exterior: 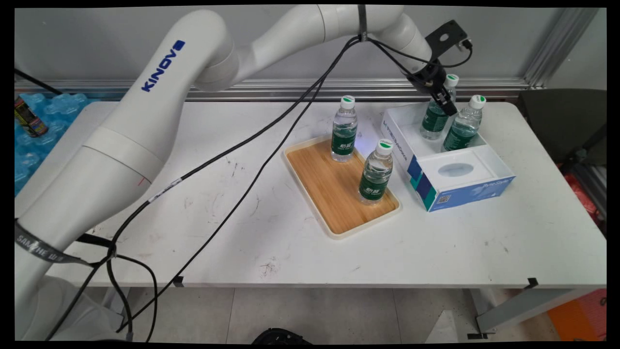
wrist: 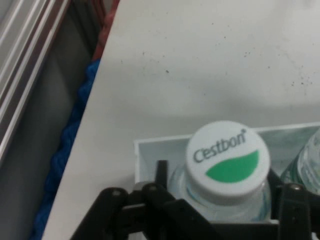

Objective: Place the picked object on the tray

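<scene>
Main view: I am reaching my pincer down at the upper right of the frame, around the neck of a water bottle standing in the far compartment of the white-and-blue box, beside a second bottle. Two more are standing on the bamboo tray mid-surface.

Hand view: the Cestbon cap is sitting low centre, between my fingers; whether they are clamping it, I cannot tell. Staying centred below the cap looks wise.
</scene>
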`<state>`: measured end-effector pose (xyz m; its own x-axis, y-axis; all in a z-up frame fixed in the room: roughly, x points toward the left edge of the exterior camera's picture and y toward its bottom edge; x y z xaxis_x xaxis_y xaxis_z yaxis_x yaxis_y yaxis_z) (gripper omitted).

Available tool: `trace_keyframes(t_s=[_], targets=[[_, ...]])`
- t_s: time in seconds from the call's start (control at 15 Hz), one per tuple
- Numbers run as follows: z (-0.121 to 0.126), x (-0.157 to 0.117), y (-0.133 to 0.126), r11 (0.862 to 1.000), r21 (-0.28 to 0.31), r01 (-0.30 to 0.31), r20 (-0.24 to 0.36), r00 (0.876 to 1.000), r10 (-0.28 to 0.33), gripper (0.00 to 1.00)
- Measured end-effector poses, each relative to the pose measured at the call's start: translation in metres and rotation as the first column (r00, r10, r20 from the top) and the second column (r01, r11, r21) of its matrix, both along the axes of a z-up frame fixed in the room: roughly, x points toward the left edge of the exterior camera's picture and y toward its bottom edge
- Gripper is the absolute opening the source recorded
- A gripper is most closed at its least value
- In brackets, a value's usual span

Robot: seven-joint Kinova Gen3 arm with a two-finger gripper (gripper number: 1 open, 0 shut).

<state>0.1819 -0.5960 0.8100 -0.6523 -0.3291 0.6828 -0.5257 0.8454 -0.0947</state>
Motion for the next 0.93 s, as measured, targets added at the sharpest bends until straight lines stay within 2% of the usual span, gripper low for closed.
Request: trace_keyframes(t_s=[0.27, 0.47, 0.93], targets=[[0.005, 0.0, -0.001, 1.0, -0.004, 0.006, -0.005, 1.0, -0.006, 0.0], [0.018, 0.001, 0.0, 1.0, -0.015, 0.007, -0.011, 1.0, -0.007, 0.0], [0.077, 0.005, 0.013, 0.998, -0.056, -0.018, -0.044, 0.999, 0.016, 0.0]])
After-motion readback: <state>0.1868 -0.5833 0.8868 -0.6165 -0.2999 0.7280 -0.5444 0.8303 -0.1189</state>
